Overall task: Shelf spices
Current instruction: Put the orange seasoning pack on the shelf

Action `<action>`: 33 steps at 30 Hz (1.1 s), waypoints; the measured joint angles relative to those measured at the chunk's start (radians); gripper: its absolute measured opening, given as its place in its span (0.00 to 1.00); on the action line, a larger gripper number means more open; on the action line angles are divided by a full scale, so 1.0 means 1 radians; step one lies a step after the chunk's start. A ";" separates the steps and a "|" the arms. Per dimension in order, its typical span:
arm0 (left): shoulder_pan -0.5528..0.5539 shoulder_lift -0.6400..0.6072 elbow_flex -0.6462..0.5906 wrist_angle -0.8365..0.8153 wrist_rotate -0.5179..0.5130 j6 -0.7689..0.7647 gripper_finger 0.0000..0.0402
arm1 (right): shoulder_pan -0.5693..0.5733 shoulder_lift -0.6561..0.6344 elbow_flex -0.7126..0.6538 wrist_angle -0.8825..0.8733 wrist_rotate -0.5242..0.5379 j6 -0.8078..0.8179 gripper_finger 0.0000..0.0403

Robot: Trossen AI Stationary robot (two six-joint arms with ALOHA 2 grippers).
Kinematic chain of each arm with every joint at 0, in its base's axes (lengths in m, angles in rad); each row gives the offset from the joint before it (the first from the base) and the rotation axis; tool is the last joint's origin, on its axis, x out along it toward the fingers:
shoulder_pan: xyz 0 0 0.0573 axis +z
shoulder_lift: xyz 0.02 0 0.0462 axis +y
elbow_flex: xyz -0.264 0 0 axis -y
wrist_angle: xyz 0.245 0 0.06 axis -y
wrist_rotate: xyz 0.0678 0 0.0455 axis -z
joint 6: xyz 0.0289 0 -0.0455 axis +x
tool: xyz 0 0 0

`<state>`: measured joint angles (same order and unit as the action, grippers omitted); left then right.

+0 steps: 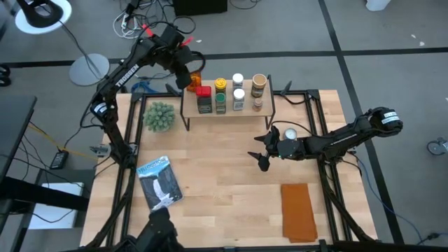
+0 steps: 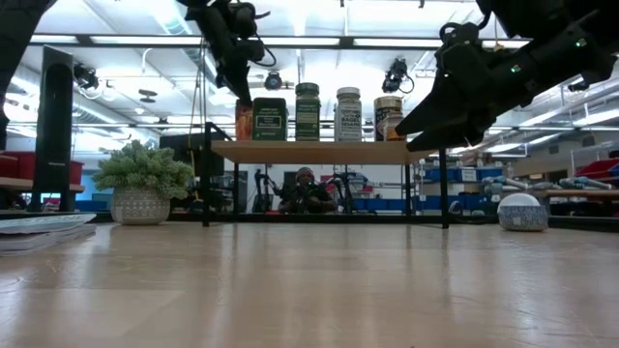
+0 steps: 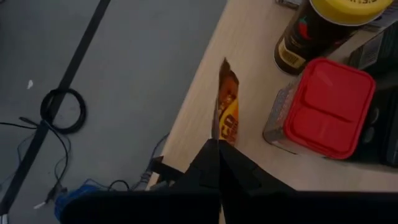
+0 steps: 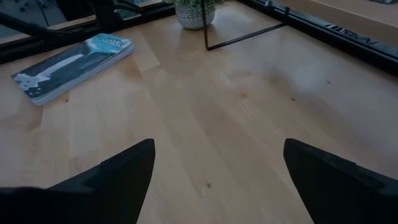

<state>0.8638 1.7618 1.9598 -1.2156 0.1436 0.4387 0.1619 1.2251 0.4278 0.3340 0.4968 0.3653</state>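
We see the left arm reaching from the left edge up and over the far left corner of the low shelf with a light wooden top and thin black legs [image 1: 227,112]. The left gripper [image 1: 190,75] points down at that corner, its dark fingers [image 3: 217,168] pressed together; a thin orange packet [image 3: 227,106] stands on edge right at their tips, but we cannot tell whether it is pinched between them. Just beside it sits a clear jar with a square red lid [image 3: 326,109], and farther along a dark jar with a yellow lid [image 3: 323,28].

The right arm stretches in from the right side, low over the middle of the table. The right gripper [image 1: 264,155] has its jaws spread wide and holds nothing; bare wood shows between its fingers [image 4: 124,174].

On the shelf top, the spices [image 1: 231,91] stand in a row across it: the red-lidded jar, a green tin, white-capped jars and a brown-lidded jar at the right end. The large wooden tabletop [image 1: 224,182] also carries a fuzzy green plant ball in a pot [image 1: 159,116] at the left, a blue and white book [image 1: 159,183] near left, a rust-brown cloth [image 1: 299,212] near right, and a round silvery tin [image 1: 290,132] under the right arm. The floor around is grey, with cables and a round white lamp [image 1: 43,14] at far left. Beyond the shelf, in the low view, a person [image 2: 306,189] sits in the workshop under ceiling lights.
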 joint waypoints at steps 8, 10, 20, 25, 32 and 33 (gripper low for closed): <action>-0.008 0.000 0.000 -0.048 0.032 0.029 0.03 | 0.000 0.000 0.000 0.000 -0.002 0.003 0.88; -0.008 0.000 0.000 -0.047 0.045 0.028 0.04 | 0.000 0.000 0.000 0.000 -0.002 0.003 0.88; -0.008 0.000 0.000 -0.044 0.044 0.021 0.12 | 0.000 0.000 0.000 0.000 -0.002 0.003 0.88; -0.008 0.000 0.000 -0.036 0.043 0.003 0.17 | 0.000 0.000 0.000 0.000 -0.002 0.003 0.88; -0.008 -0.001 0.000 -0.037 0.041 0.002 0.22 | 0.000 0.000 0.000 0.000 -0.002 0.003 0.88; -0.008 -0.001 0.000 -0.037 0.033 0.004 0.23 | 0.000 0.000 0.000 0.000 -0.002 0.003 0.88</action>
<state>0.8555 1.7607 1.9599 -1.2526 0.1767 0.4424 0.1623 1.2251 0.4278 0.3336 0.4952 0.3679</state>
